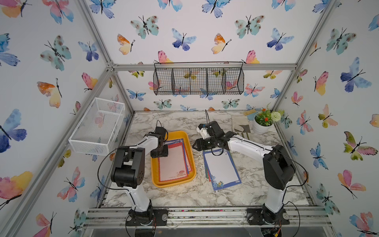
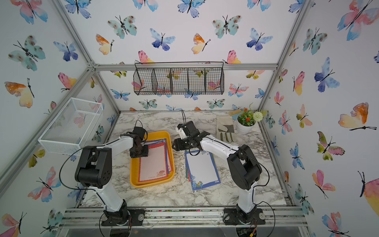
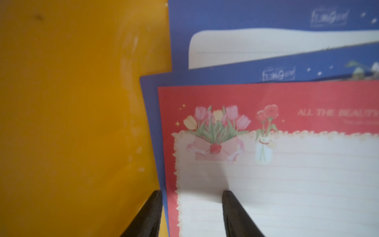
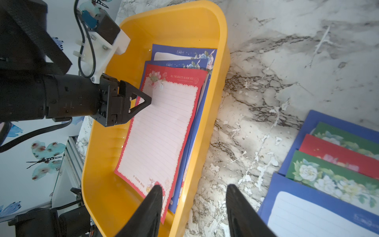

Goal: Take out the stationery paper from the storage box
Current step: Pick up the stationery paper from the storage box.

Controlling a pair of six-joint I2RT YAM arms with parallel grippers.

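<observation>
bare tabletop point(image 1: 200, 168) lies open between storage box point(image 1: 176, 135) and sheet pile point(image 1: 222, 169); left tool point(image 3: 191, 193) overhangs box.

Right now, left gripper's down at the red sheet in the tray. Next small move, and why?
Probably close the left gripper on the edge of the red sheet. Its jaws stand open astride that edge, one finger over the bare floor of the tray, one on the paper, and it is the top sheet.

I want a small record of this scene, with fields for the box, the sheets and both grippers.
storage box: yellow, sheets inside
top sheet in box: red border, blue ones beneath
pile outside box: fanned, beside the box, blue on top
left gripper: open, at the red sheet's edge
right gripper: open, holding nothing
</observation>
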